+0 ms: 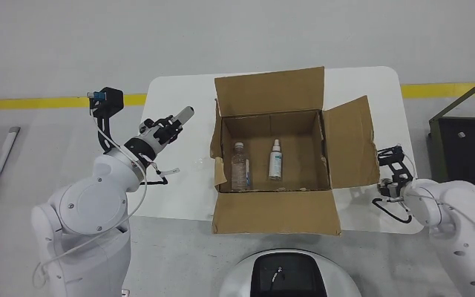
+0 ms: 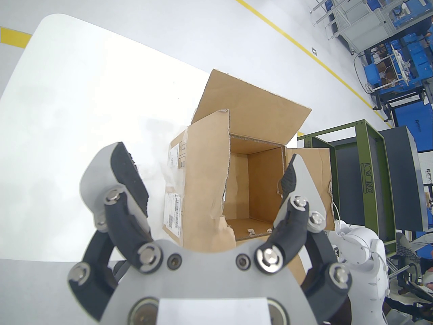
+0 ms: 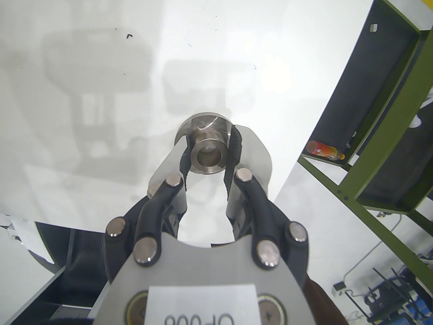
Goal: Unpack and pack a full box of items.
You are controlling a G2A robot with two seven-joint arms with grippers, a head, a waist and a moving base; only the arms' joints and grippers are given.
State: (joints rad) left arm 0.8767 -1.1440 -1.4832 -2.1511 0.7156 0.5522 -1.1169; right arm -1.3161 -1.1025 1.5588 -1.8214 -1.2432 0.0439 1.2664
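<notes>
Centre of table [image 1: 194, 89]: cardboard box [image 1: 274, 213] standing open, flaps splayed outward. On its floor lie two bottles, side by side but apart: clear water bottle [image 1: 240, 166] to the left, white spray bottle [image 1: 275, 160] to the right. Left of the box, left gripper [image 1: 178, 119] over the tabletop, fingers spread wide, nothing between them. Right of the box, by the table's right edge, right gripper [image 1: 391, 165] clamped on a small metal sleeve [image 3: 207, 155] over bare tabletop
</notes>
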